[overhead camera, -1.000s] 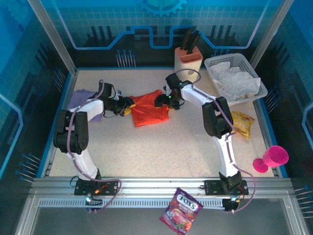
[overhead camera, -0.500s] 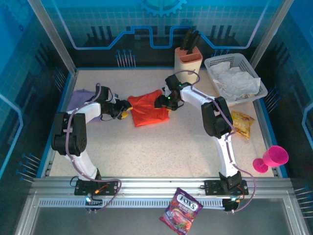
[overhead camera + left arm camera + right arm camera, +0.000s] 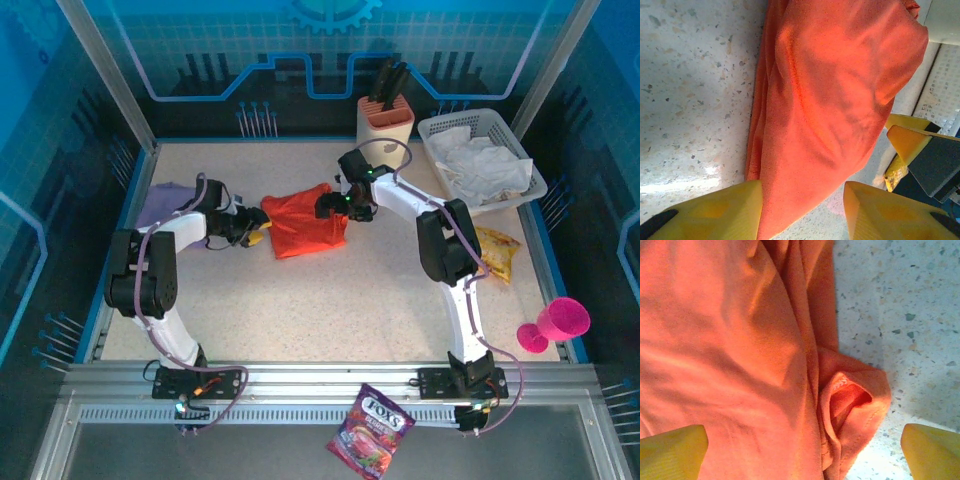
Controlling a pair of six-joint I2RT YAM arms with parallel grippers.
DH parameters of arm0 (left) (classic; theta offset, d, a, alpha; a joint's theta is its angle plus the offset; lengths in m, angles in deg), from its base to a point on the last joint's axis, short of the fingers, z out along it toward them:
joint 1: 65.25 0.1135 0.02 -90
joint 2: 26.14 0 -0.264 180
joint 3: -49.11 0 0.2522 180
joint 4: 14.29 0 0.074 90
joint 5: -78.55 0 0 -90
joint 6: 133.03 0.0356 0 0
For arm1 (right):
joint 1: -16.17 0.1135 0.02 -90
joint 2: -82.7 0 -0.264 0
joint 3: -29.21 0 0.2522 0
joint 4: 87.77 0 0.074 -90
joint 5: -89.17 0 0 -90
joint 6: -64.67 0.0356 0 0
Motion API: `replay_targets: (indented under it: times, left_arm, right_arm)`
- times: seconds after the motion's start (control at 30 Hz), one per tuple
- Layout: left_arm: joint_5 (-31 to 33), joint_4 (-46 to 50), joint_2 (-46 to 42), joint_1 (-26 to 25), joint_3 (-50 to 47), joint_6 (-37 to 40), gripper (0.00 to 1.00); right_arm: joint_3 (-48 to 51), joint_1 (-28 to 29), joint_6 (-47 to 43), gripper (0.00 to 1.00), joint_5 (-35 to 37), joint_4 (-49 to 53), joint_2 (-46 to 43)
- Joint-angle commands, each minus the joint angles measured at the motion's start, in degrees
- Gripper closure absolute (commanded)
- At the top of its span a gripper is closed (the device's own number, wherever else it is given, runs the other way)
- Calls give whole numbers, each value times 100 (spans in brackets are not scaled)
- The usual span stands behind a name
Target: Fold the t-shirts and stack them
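**Both claws at the orange shirt, neither gripping**

The lavender shirt [image 3: 160,205] lies rumpled in the far left corner of the worktop [image 3: 300,300], partly under my left arm. Just right of it, my left claw [image 3: 254,228] sits low at the left edge of the orange shirt [image 3: 305,222]. The claw stands about half open. From its wrist I see the shirt's end running down between my yellow fingers [image 3: 715,207]. The cloth lies against one finger, and bare worktop shows before the other, so I see no clamp on the cloth.

The orange shirt lies in a bunched, loosely folded heap near the middle, toward the far edge and apart from the lavender one.

My right claw [image 3: 333,207] is at the shirt's right edge, spread wide and holding nothing. Its wrist view looks down on creased cloth with a hemmed opening beside bare worktop.

Further right:
- A candy bag [image 3: 370,432] lies on the metal rail at the near edge.
- A knife block [image 3: 385,120] stands at the far edge.
- A white basket [image 3: 437,129] of pale cloth sits in the far right corner.
- A yellow snack bag [image 3: 497,252] lies near the right edge.
- A pink cup [image 3: 555,322] lies tipped at the right edge.
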Motion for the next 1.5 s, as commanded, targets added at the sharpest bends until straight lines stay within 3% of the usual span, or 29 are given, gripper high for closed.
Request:
replay_targets:
  times: [0.0,0.27,0.53,0.67,0.8,0.87,0.97,1.07,1.17,1.2,1.23,1.27,1.3,1.33,1.47]
  left_arm:
    - [-165,-69,-105,68,-134,148,53]
    - [-209,-154,-101,67,-206,88,53]
    - [-218,-147,-72,67,-190,116,53]
    - [-239,-131,5,76,-155,154,53]
    - [-265,-107,131,130,-142,259,53]
    - [-303,-139,200,161,-168,294,53]
    - [-372,-238,330,181,-177,356,54]
    - [-480,-314,456,212,-171,421,54]
    - [-436,-265,483,234,-179,552,53]
    - [-397,-249,479,241,-179,604,53]
    - [-364,-232,481,243,-179,650,53]
    - [-322,-210,480,243,-171,684,53]
    - [-240,-155,475,248,-143,740,53]
    - [-193,-141,464,243,-135,775,53]
    - [-81,-35,505,234,-22,918,52]
  right_arm:
    - [-70,83,21,0,-38,-37,135]
    - [-496,77,126,5,-563,-156,739]
    - [-284,102,182,24,-766,-474,724]
    - [-140,29,252,44,-1010,-588,724]
    - [188,-70,363,53,-1242,-801,616]
    - [395,-107,402,68,-1305,-967,583]
    - [540,-150,428,72,-1419,-1042,399]
    - [627,-162,451,85,-1473,-1089,356]
    - [728,-160,477,85,-1440,-1111,242]
    - [777,-167,495,81,-1469,-1147,202]
    - [796,-154,505,71,-1494,-1147,172]
    - [785,-147,504,69,-1472,-1104,147]
    - [779,-139,487,77,-1452,-1076,127]
    - [778,-129,494,79,-1435,-1057,109]
    - [738,-119,566,53,-1454,-996,93]
